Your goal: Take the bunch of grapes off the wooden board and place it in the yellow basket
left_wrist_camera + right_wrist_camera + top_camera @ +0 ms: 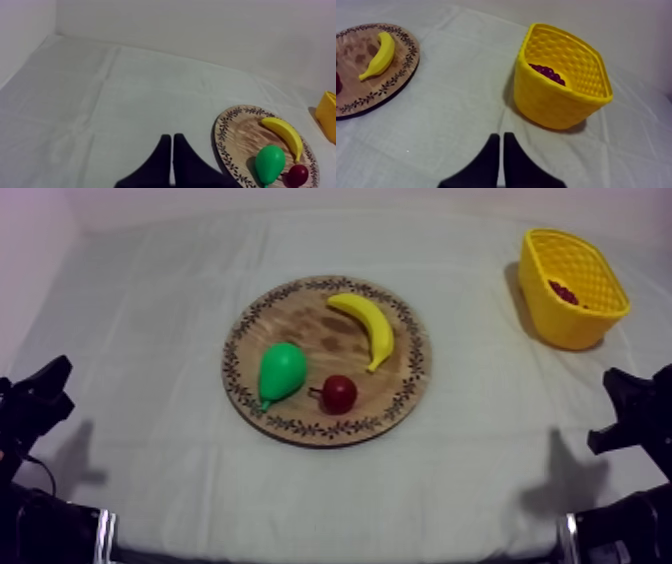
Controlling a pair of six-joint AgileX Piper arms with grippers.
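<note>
Grapes (548, 73): not on the board (300, 318). A dark red cluster lies inside the basket (551, 102), which stands well off the board's right, toward its far side. The board carries the banana (368, 323), pear (281, 371) and small red fruit (339, 393), none of them touching.

Left claw (172, 142): fingers pressed together in a narrow wedge, nothing held, low over the tabletop (150, 338) off the board's left. Right claw (499, 139): same wedge, empty, off the board's right.

Key relation: the grapes lie straight ahead of the right claw, past the basket's near wall. The right arm is clearly the nearer one. From the left claw they lie beyond the whole board.

Judgement: the placing looks done, and no pick remains on the board.

Hard to make out: the basket wall hides most of the cluster, so its long axis cannot be told. Nor can I tell whether it rests on the basket floor or leans on the far wall.
</note>
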